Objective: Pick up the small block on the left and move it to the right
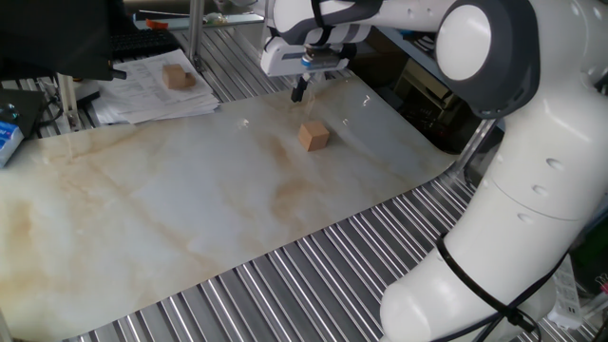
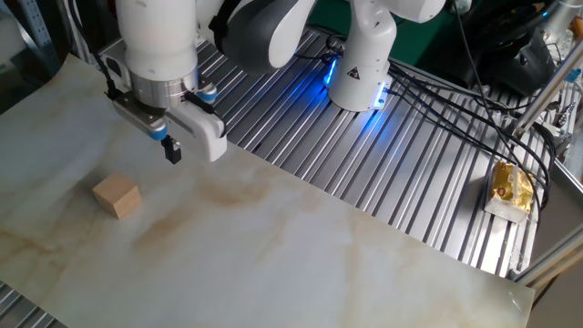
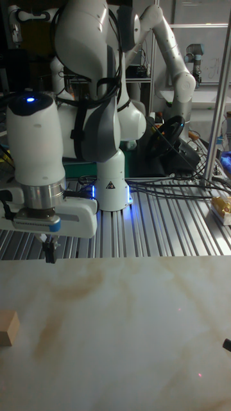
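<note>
- Sheet (image 1: 171, 204), marbled cream with tan streaks: lay flat over a table (image 2: 401, 173) of ribbed metal slats, bare slats showing along its edges in both fixed views.
- Small block (image 1: 313, 136), light tan wood: sat alone on the sheet, flat on one face, touching nothing else; seen at the far left edge in the tall fixed view.
- Gripper (image 2: 171, 150): hung above the sheet near the slatted edge, beside the small block but apart from it and higher; dark fingers looked pressed together, clenched on nothing.
- Second block (image 1: 176, 76), browner: rested off the sheet on a spread of papers (image 1: 152, 100) at the back of the table, well apart from the small block.
- Blue light (image 2: 326, 80): glowed on the slats at the foot of the white arm's base.
- Cables (image 2: 446, 100), black: trailed across the slats toward a yellow packet (image 2: 510, 189) near the table's edge.
- Second arm (image 3: 168, 48), white: stood in the dim room behind, among shelving and frames.
</note>
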You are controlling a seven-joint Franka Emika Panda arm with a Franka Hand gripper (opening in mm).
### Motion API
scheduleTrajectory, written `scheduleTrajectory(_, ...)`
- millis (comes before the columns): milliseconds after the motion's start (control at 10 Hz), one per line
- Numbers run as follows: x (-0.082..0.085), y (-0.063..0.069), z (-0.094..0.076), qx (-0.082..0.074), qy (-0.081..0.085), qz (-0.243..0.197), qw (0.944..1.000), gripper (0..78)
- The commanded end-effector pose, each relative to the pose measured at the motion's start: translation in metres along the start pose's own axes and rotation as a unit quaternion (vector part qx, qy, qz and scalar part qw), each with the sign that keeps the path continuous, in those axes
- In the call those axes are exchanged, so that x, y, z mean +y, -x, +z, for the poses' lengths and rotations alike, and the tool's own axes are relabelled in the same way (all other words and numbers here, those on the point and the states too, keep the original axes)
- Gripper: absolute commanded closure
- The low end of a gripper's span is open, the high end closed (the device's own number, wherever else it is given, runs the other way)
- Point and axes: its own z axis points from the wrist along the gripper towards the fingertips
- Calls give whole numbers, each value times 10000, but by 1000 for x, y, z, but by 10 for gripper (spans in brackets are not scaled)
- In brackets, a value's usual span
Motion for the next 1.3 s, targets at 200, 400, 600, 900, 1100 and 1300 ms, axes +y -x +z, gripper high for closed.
scheduleTrajectory(200, 0, 1, -1, 132, -1, 41, 9999, 776)
scheduleTrajectory(400, 0, 1, -1, 103, -16, -195, 9998, 776)
scheduleTrajectory(600, 0, 1, -1, 68, 205, -325, 9992, 776)
scheduleTrajectory(900, 0, 1, -1, 15, 256, -253, 9994, 776)
scheduleTrajectory(1100, -1, 0, -1, 16, 330, -248, 9991, 776)
scheduleTrajectory(1300, -1, -3, 0, -42, 285, -295, 9991, 776)
